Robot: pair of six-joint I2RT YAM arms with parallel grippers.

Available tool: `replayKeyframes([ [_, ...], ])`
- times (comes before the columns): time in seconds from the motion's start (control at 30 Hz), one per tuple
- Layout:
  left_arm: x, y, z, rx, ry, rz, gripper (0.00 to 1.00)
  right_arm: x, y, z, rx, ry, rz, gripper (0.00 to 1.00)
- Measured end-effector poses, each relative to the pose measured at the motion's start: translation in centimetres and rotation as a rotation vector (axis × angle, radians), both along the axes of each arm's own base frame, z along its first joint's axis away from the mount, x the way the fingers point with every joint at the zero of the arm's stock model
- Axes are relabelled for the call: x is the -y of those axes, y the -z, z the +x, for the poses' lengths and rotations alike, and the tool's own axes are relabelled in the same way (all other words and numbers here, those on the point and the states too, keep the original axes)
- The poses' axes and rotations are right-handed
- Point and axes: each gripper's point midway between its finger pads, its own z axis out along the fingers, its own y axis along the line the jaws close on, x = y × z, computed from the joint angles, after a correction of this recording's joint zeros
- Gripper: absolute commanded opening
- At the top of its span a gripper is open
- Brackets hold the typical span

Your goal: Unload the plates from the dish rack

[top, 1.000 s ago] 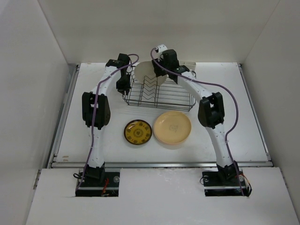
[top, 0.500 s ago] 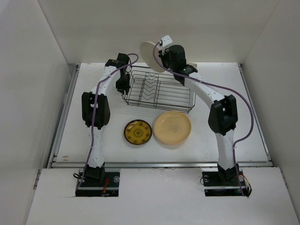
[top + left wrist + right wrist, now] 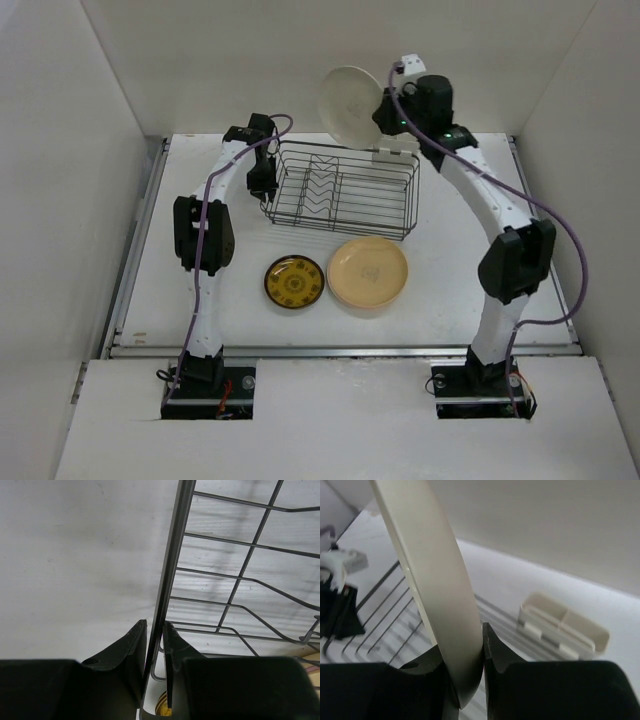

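Above the far edge of the rack [image 3: 340,192], the right hand [image 3: 465,655] is hoisting its gripped cream plate [image 3: 350,98] clear, emptying the rack that the left hand [image 3: 155,647] is pinching.

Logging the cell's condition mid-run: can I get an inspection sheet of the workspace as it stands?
Surface: white table, no spills seen.
Job's things: black wire dish rack at the far middle, no plates seen in it, white holder on its far right edge; peach-yellow plate and dark amber-brown plate lying flat side by side in front of the rack; cream plate held in the air above the middle of the rack's far edge.
Clutter: nothing seen.
Grippers: left gripper shut on the rack's left rim wire; right gripper shut on the cream plate's edge.
Cables: purple cables along both arms, none seen snagged.
Surroundings: white enclosure walls on three sides.
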Motion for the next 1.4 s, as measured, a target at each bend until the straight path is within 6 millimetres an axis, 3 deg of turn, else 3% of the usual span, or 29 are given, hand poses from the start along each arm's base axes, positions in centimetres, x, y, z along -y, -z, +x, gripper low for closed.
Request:
replayKeyframes([
  [0.13, 0.1, 0.0, -0.1, -0.006, -0.015, -0.017, 0.0, 5.8, 2.5, -4.5, -0.21, -0.071, 0.107, 0.0],
  [0.2, 0.1, 0.0, -0.1, -0.007, -0.018, -0.019, 0.0, 8.1, 5.1, -8.1, -0.329, -0.064, 0.14, 0.0],
  [0.27, 0.1, 0.0, -0.1, -0.008, -0.018, -0.019, 0.0, 7.8, 8.1, -12.5, -0.45, -0.106, 0.176, 0.0],
  [0.43, 0.2, -0.1, -0.1, -0.008, -0.018, -0.014, 0.0, 4.8, 14.6, -23.6, -0.751, -0.229, 0.241, 0.0],
  [0.57, 0.2, -0.1, -0.2, -0.01, -0.018, -0.013, 0.0, 5.0, 17.2, -28.7, -0.871, -0.215, 0.254, 0.0],
  [0.6, 0.2, -0.1, -0.2, -0.01, -0.018, -0.013, 0.0, 5.2, 17.6, -29.2, -0.88, -0.198, 0.25, 0.0],
  [0.67, 0.1, -0.1, -0.2, -0.009, -0.018, -0.011, 0.0, 5.5, 18.4, -29.7, -0.894, -0.166, 0.238, 0.14],
  [0.7, 0.1, -0.1, -0.2, -0.009, -0.018, -0.011, 0.0, 5.6, 18.7, -29.6, -0.899, -0.15, 0.239, 0.25],
  [0.73, 0.1, -0.1, -0.2, -0.009, -0.018, -0.011, 0.0, 5.7, 19.3, -29.6, -0.902, -0.133, 0.235, 0.53],
  [0.87, 0.2, -0.1, -0.2, -0.009, -0.016, -0.012, 0.0, 6.5, 21.8, -29.1, -0.943, -0.045, 0.207, 0.7],
  [1.07, 0.2, -0.1, -0.4, -0.007, -0.013, -0.01, 0.0, 7.2, 26.6, -29.1, -1.063, 0.113, 0.049, 0.7],
  [1.17, 0.2, -0.1, -0.5, -0.008, -0.013, -0.007, 0.0, 7.7, 26.9, -29.2, -1.053, 0.175, -0.01, 0.6],
  [1.3, 0.3, -0.1, -0.7, -0.011, -0.011, -0.006, 0.0, 8.5, 26.9, -28.5, -1.014, 0.254, -0.052, 0.35],
  [1.4, 0.3, -0.1, -0.7, -0.011, -0.01, -0.007, 0.0, 8.9, 27.0, -28.2, -0.995, 0.301, -0.064, 0.35],
])
